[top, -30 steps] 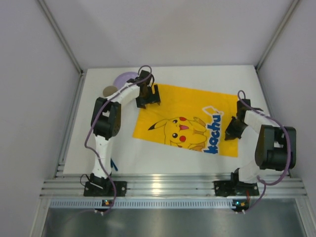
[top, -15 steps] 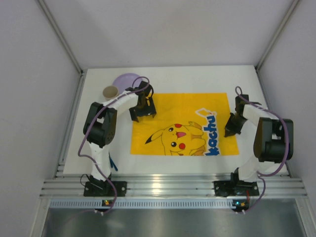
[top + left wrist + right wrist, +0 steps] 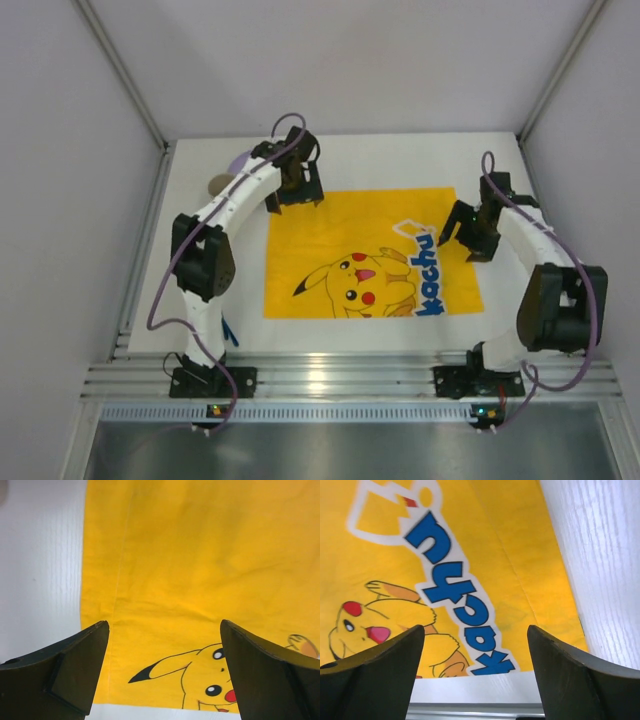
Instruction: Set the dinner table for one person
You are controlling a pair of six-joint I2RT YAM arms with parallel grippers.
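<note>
Both arms are letting go of the yellow cartoon mat (image 3: pixel 340 225), which is now lying flat on the white dinner table (image 3: pixel 400 160) in front of the arms, its edges squared to the near rail (image 3: pixel 340 375). The right gripper (image 3: pixel 462 243), pinched shut a moment ago at the mat's right edge, is now hanging with its fingers apart over the blue lettering, holding nothing. The left gripper (image 3: pixel 295 200) is also standing wide apart and empty, above the mat's far left corner. A second earlier the mat was lying skewed. The placemat step is looking done; a cup (image 3: pixel 217 184) and a purple plate (image 3: pixel 238 161), mostly hidden behind the left arm, are waiting at the far left.
</note>
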